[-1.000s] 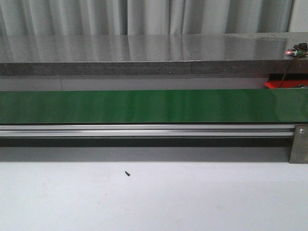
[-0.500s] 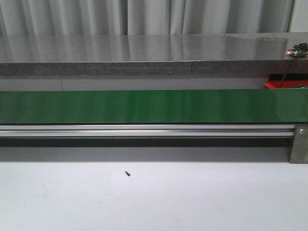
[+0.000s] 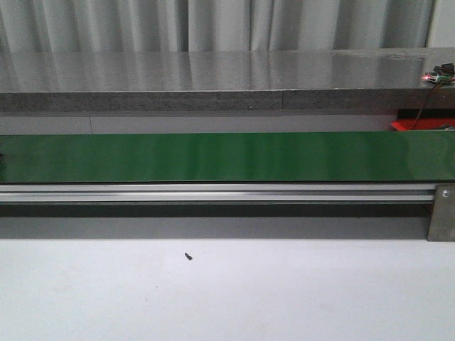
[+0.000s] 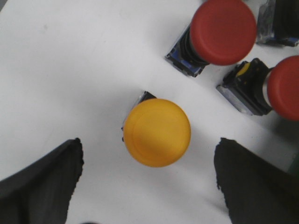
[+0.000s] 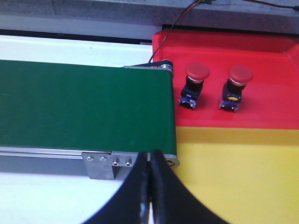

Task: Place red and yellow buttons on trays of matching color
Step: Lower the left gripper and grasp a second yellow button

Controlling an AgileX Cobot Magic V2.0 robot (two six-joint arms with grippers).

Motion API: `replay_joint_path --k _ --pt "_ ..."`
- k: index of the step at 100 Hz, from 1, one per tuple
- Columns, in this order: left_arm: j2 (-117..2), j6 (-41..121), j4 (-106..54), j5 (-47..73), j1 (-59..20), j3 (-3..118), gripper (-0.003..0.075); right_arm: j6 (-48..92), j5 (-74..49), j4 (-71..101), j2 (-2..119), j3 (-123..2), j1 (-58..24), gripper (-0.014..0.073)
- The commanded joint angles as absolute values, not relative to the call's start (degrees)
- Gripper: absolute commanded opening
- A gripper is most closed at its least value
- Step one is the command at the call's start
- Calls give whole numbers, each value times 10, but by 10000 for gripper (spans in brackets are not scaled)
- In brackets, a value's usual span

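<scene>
Left wrist view shows a yellow button [image 4: 157,132] standing cap-up on the white tabletop [image 4: 70,70], lying between the two left fingers [image 4: 42,186], which are spread wide with one on each side of it. Neither finger is seen touching the cap; clear tabletop is visible on both sides. The cap is round, so no long axis governs the grip, and the square base beneath is mostly hidden. The left gripper [image 4: 149,186] is judged to be set back slightly from the button, so a short advance and descent would be needed before closure. Two red buttons [image 4: 223,31] lie just beyond the yellow one, apart from it, both standing cap-up; contact with them on approach is a possible risk.

Right wrist view shows the right gripper [image 5: 150,186] with fingers pressed together and holding nothing, above the end of the green belt [image 5: 84,105]. Beyond it two red buttons [image 5: 196,72] stand on the red tray [image 5: 261,51]; the yellow tray [image 5: 243,177] carries nothing visible.

The left arm is judged the nearer to the yellow button.
</scene>
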State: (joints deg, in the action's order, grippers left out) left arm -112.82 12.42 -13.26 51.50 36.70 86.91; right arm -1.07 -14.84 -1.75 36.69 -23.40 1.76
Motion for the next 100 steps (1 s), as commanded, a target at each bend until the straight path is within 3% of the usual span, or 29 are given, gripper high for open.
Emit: replay_joint_path --k 1,12,21,52,62,100 --pt "-1110 128 -150 489 367 887 567 -5 -104 -18 366 -249 16 -59" --pt "-1123 128 -150 484 367 887 563 -5 -104 -18 366 -249 16 -59" --pt "-1129 131 -151 480 367 887 517 -5 -104 -18 366 -249 16 -59" --pt "-1130 131 -152 464 367 887 150 -5 -104 -18 366 -249 16 -59" --pt "-1130 131 -152 468 367 887 77 -5 -104 -18 366 -249 16 -59" --pt "-1054 131 -148 494 362 887 63 -5 -104 -18 366 -249 16 -59"
